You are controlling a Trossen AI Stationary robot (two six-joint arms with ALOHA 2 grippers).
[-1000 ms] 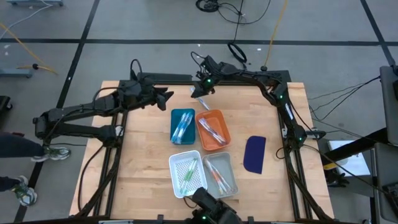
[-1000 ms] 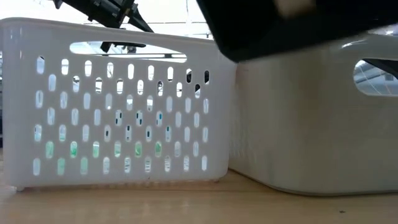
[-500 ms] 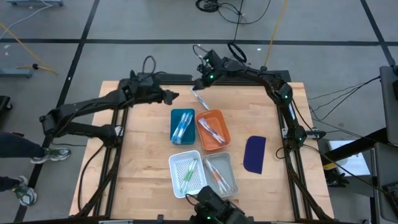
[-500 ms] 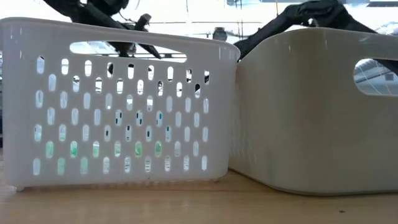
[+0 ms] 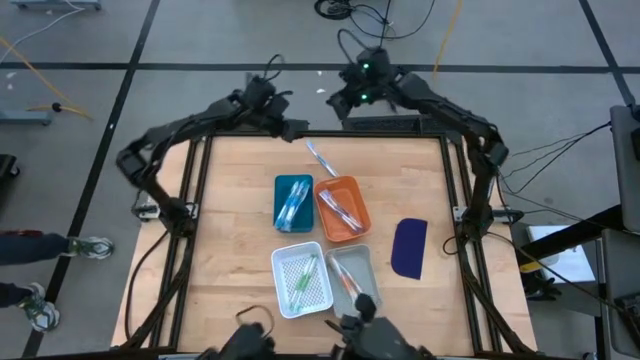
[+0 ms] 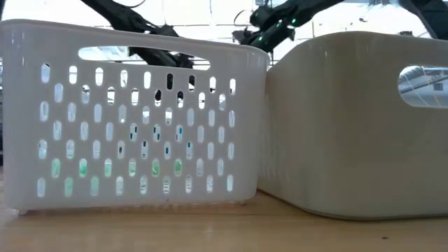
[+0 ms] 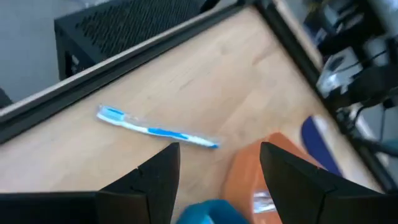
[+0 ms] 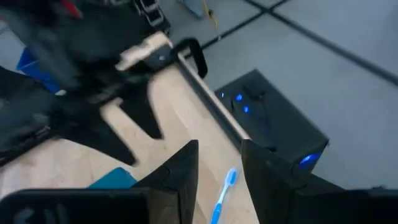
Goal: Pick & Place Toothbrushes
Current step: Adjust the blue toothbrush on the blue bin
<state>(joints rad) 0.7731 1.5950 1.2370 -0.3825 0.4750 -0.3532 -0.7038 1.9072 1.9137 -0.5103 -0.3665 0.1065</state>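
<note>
Both arms are seen folded back toward the far edge of the desk. The left gripper is held above the far rail, left of centre, pointed inward; its fingers are seen spread with nothing between them. The right gripper is raised just beyond the far edge, near centre, its elbow bent out over the right rail; its fingers stand apart, a gap showing, and nothing is gripped.

One loose toothbrush (white with blue accents) lies flat on the bare wood near the far edge, apart from both grippers and just beyond the orange tray. Further toothbrushes are seen lying in the teal tray, the orange tray, the white perforated basket and the grey basket. A dark blue oblong piece lies to the right of the trays.
</note>
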